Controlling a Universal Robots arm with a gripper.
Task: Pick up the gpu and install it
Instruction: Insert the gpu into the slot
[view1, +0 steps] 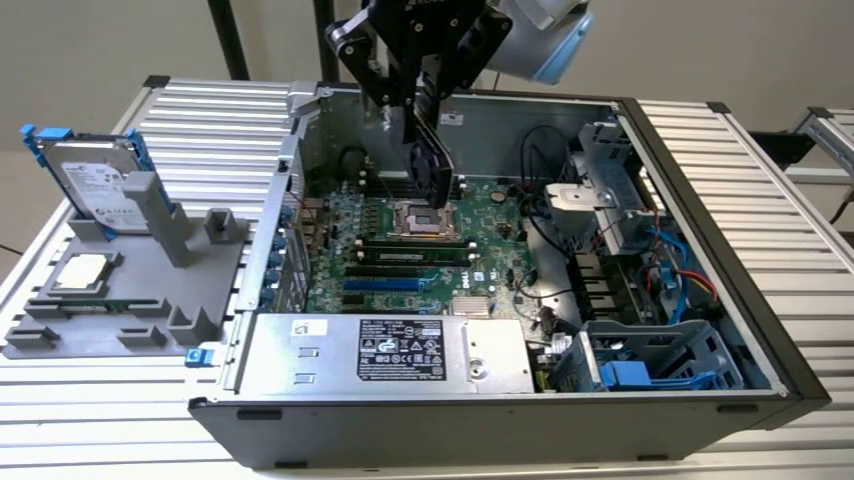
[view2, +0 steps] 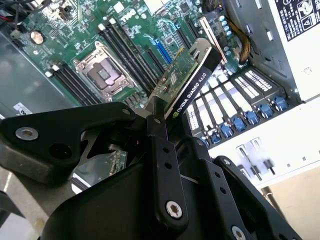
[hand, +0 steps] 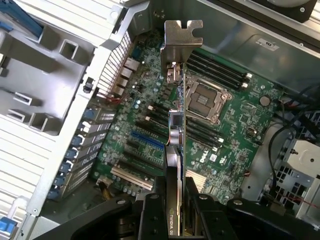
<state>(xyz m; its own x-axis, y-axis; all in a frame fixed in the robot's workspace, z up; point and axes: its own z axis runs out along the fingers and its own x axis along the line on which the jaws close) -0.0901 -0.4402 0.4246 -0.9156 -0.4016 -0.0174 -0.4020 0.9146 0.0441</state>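
**Gripper (view1: 424, 105) clenched on the gpu (view1: 431, 165) over the open case**

In the exterior view the jaws were clamped on the gpu at about twelve o'clock of the computer case (view1: 467, 430). The gpu hung edge-down from them, its long axis running from the jaws toward the motherboard (view1: 400, 262), above the processor socket (view1: 424, 222). The blue slots (view1: 380, 287) lay toward seven o'clock from it, apart from it. The hard drive (view1: 96, 185) stood on its grey tray (view1: 200, 290) at nine o'clock, outside the case.

In the second wrist view the fingers (view2: 161, 145) pinched the gpu (view2: 189, 80) by one end. Its green face and black shroud reached out beyond them over the motherboard, clear of it.

In the first wrist view the gpu (hand: 176, 125) ran straight away from the jaws, with its silver bracket (hand: 183, 36) at the far end. A blue slot (hand: 147, 142) lay beside and below; I judged the gpu not yet seated.
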